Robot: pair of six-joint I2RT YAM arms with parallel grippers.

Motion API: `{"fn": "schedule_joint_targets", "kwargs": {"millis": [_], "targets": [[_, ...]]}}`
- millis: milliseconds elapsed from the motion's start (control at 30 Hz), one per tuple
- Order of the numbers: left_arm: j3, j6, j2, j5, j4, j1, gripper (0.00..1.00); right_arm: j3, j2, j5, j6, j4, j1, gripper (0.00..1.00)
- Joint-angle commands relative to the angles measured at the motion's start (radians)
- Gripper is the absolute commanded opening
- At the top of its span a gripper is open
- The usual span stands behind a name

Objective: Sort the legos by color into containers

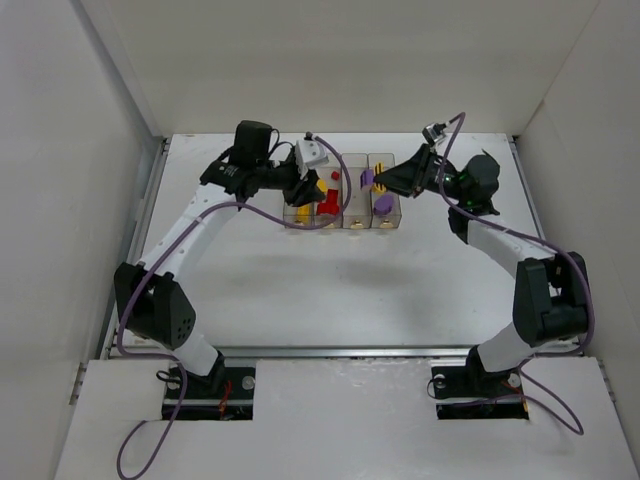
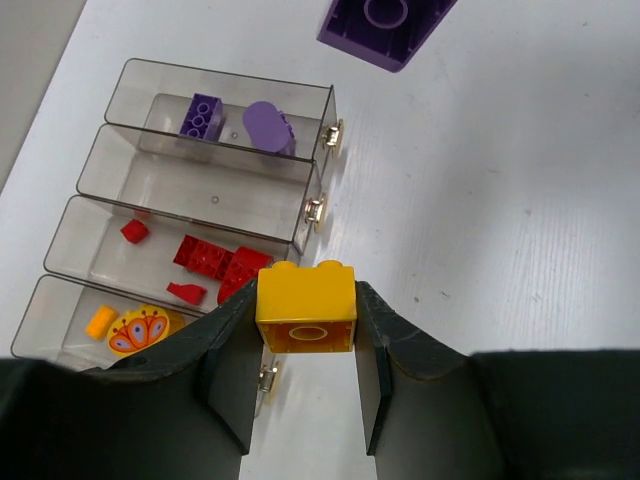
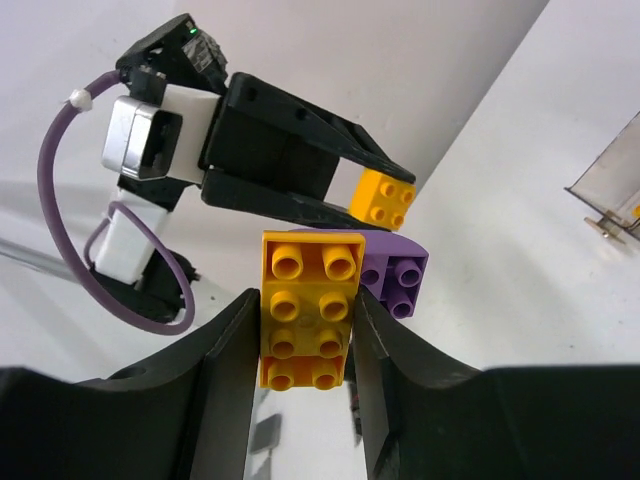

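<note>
Two claws close together beside the containers' (image 2: 222,83) ends: left claw (image 2: 305,330) clamps yellow brick (image 2: 305,300), right claw (image 3: 305,340) a yellow-purple cluster (image 3: 312,265)

My overhead camera sits high behind both arm bases, looking down the table (image 1: 330,290) from well back, so both arms and the bins (image 1: 356,216) fit in. The left wrist camera rides close behind the left gripper (image 2: 305,300), aimed down past its fingers (image 2: 235,370); the bins lie up and left of them. The right wrist camera hugs the right gripper (image 3: 307,300) and faces sideways toward the left one. The wrist views overlap: each catches the other's load, the yellow brick (image 2: 306,320) and the block stack (image 3: 310,280).
</note>
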State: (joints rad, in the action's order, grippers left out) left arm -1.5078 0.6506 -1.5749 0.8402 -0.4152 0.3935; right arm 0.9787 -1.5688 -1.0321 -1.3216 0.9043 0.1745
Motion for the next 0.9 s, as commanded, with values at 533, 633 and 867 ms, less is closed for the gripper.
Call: {"fn": "schedule_joint_targets", "kwargs": {"millis": [533, 633, 867], "targets": [[-0.104, -0.071, -0.152, -0.226, 0.036, 0.110, 0.00, -0.014, 0.094, 0.063, 0.162, -0.134, -0.075, 0.00], [-0.186, -0.182, -0.267, -0.222, 0.084, 0.119, 0.00, -0.053, 0.128, 0.092, 0.162, -0.147, -0.150, 0.00], [-0.230, -0.482, -0.457, -0.132, 0.348, 0.119, 0.00, -0.120, 0.213, 0.050, 0.183, -0.182, -0.256, 0.00]]}}
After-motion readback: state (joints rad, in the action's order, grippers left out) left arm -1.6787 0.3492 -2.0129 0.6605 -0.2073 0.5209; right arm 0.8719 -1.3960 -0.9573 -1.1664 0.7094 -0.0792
